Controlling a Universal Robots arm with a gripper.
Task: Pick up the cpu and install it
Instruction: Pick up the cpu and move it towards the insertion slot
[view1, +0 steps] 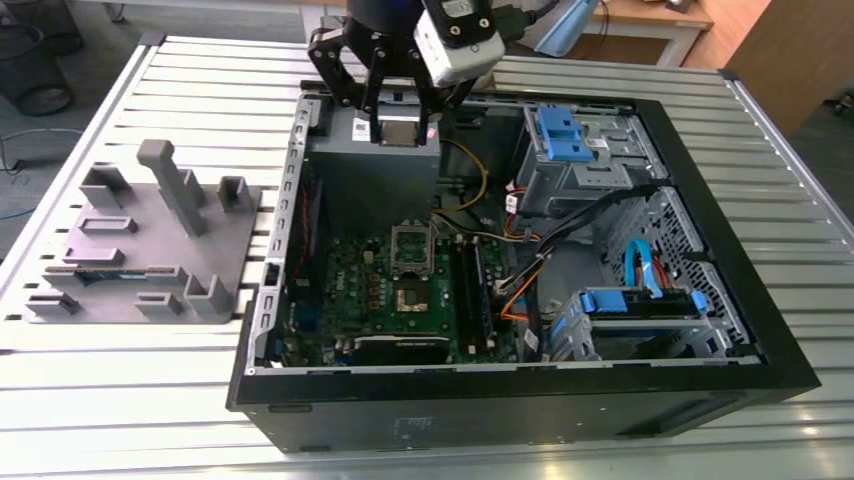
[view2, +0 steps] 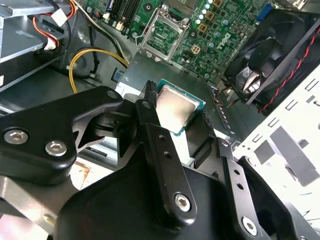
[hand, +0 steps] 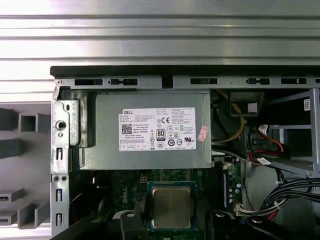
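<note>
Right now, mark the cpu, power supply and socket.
cpu (view2: 175, 107), second wrist view, middle of its silver top.
power supply (hand: 102, 145), first wrist view, bare grey face beside the label.
socket (view2: 162, 32), second wrist view, its open middle.

You'll find a white printed label (hand: 156, 129) on the grey power supply (hand: 145, 102), with a small pink sticker (hand: 202, 133) beside it.

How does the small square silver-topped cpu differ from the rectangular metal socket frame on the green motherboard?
The cpu is a solid flat plate; the socket frame is open in its middle. The cpu is held in the gripper, off the board; the socket frame sits on the motherboard. Both show shiny grey metal.
</note>
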